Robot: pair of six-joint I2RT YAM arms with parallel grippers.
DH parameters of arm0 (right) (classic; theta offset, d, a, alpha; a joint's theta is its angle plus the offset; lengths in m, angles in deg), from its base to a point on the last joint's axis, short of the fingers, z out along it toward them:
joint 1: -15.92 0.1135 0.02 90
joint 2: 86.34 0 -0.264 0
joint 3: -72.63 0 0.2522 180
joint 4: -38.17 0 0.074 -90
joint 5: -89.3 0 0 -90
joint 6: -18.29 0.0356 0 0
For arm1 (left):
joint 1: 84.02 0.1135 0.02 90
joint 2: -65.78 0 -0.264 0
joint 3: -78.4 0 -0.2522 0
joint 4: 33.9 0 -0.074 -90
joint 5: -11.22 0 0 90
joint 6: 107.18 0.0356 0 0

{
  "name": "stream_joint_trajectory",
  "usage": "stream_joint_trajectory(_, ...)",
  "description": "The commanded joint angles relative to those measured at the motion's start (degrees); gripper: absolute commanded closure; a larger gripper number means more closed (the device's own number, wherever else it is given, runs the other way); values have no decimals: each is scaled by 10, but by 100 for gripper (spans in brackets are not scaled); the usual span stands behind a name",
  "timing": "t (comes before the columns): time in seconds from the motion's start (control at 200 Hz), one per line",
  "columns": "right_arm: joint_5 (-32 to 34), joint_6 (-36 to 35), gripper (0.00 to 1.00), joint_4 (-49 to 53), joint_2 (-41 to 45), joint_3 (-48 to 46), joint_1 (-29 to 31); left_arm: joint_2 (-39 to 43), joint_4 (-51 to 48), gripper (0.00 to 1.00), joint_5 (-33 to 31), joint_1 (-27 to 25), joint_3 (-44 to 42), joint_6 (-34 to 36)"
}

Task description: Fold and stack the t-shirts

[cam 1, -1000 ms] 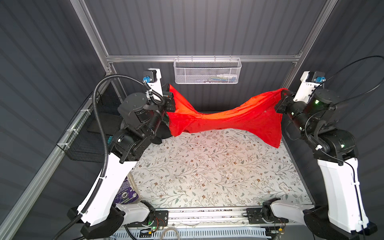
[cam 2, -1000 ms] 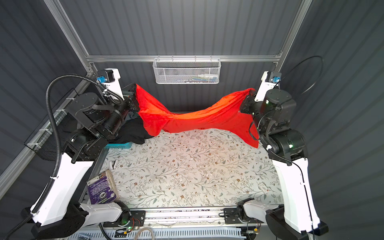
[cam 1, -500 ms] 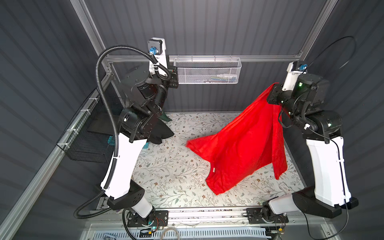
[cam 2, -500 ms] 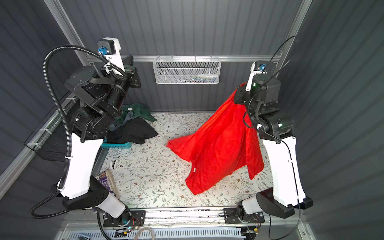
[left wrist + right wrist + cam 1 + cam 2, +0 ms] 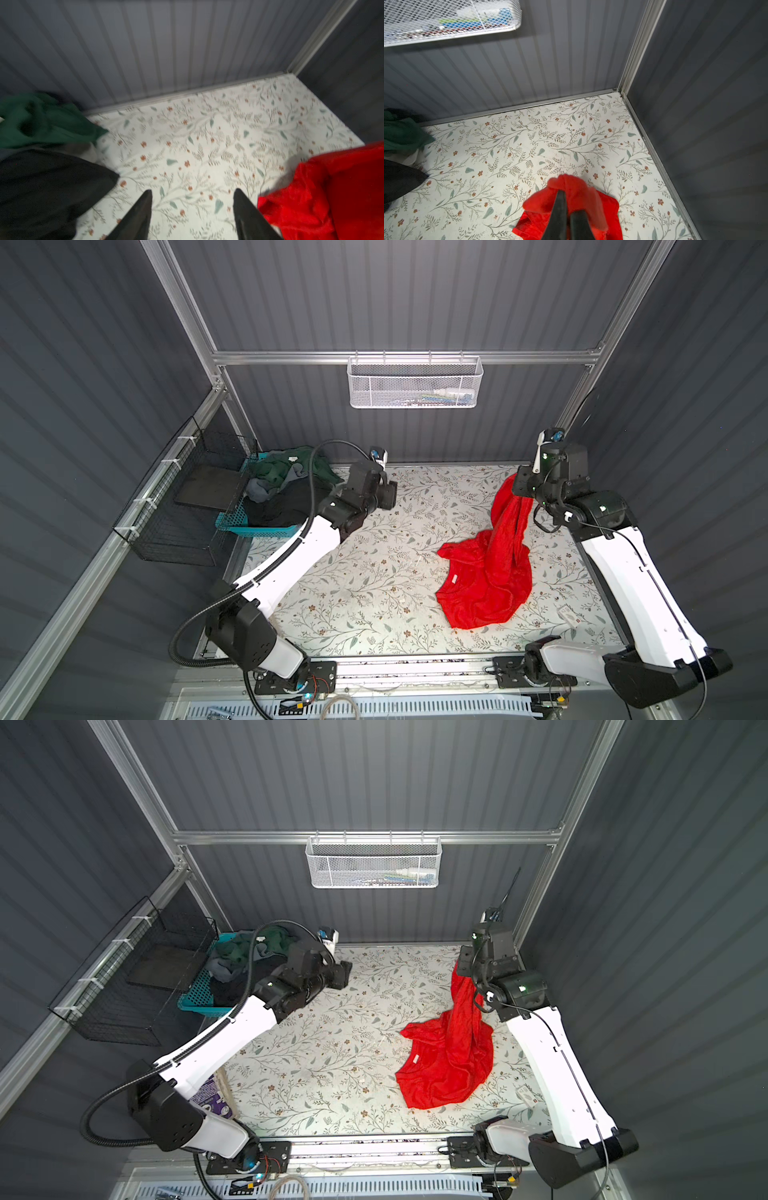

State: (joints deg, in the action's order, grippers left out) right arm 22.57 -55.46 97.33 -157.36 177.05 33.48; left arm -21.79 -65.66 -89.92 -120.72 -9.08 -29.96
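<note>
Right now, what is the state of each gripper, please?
Left gripper: open, holding nothing.
Right gripper: closed on the bright red cloth t-shirt.

A white mesh basket [image 5: 415, 383] hangs on the back wall. A black rack [image 5: 178, 510] hangs at the left, a teal basket [image 5: 232, 523] beside it. The tabletop [image 5: 374, 572] is flowery.

We see bare counter [image 5: 365, 572] through the middle. On the right the red shirt [image 5: 486, 585] lies crumpled and hangs from the right claw [image 5: 569, 201]; the heaped teal basket [image 5: 257, 529] crowds the far left corner.
</note>
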Motion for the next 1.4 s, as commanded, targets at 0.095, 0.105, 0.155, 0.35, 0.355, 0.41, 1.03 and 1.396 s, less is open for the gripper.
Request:
stream_joint_trajectory(0.095,13,29,100,-30,32,-39,-13,-64,102,28,166,-18,-45,-77)
stream_joint_trajectory(0.105,13,29,100,-30,34,-40,-14,-66,105,28,170,-20,-45,-79)
stream_joint_trajectory(0.155,10,33,100,-30,37,-48,-17,-87,110,25,184,-26,-40,-89)
stream_joint_trajectory(0.35,-2,40,100,-31,42,-70,-24,-156,120,25,219,-62,-12,-98)
stream_joint_trajectory(0.355,-2,41,100,-31,42,-70,-24,-158,121,25,220,-63,-12,-98)
stream_joint_trajectory(0.41,-5,43,100,-31,45,-77,-27,-176,127,24,232,-77,-3,-88)
stream_joint_trajectory(1.03,-18,55,100,-19,84,-130,-49,-342,80,28,218,-122,119,17)
stream_joint_trajectory(1.396,-28,52,100,-15,73,-123,-54,-331,108,25,223,-132,61,29)
